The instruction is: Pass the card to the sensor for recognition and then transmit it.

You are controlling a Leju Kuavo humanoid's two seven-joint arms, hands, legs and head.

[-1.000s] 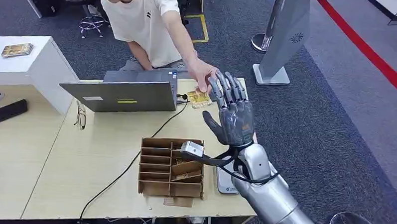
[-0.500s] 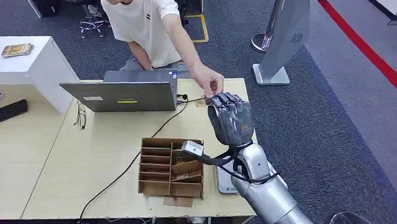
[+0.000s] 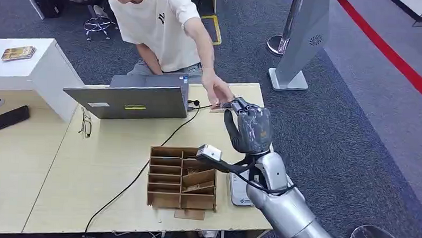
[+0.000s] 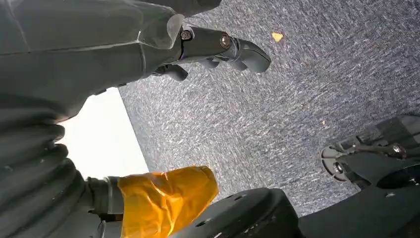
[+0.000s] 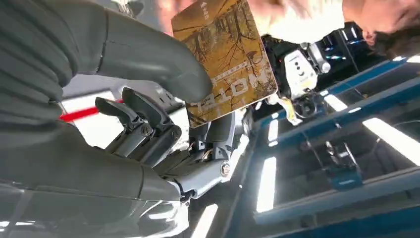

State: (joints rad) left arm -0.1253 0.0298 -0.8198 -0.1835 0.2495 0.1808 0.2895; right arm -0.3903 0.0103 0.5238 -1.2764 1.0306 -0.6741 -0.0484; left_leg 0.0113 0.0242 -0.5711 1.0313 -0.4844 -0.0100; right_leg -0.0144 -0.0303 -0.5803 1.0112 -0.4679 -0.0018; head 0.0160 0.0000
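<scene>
My right hand (image 3: 248,128) is raised over the far right part of the table (image 3: 106,163), its fingers curled in. In the right wrist view the thumb and fingers (image 5: 148,69) pinch a brown-gold card (image 5: 225,59) printed with trees and the word HOTEL. A person's hand (image 3: 218,91) hovers just beyond my fingers, at the card's far end. The white card sensor (image 3: 238,192) lies flat on the table under my right forearm. My left hand (image 4: 218,44) hangs over grey carpet, fingers loosely extended, holding nothing.
A wooden compartment box (image 3: 182,177) stands left of the sensor. An open laptop (image 3: 130,97) with a black cable (image 3: 143,172) sits at the table's far edge, glasses (image 3: 85,122) beside it. The person (image 3: 159,27) leans in from behind. A white cabinet (image 3: 25,65) stands left.
My right hand went from spread open to curled around the card that the person handed over. The person's hand is still at the card by my fingers.
</scene>
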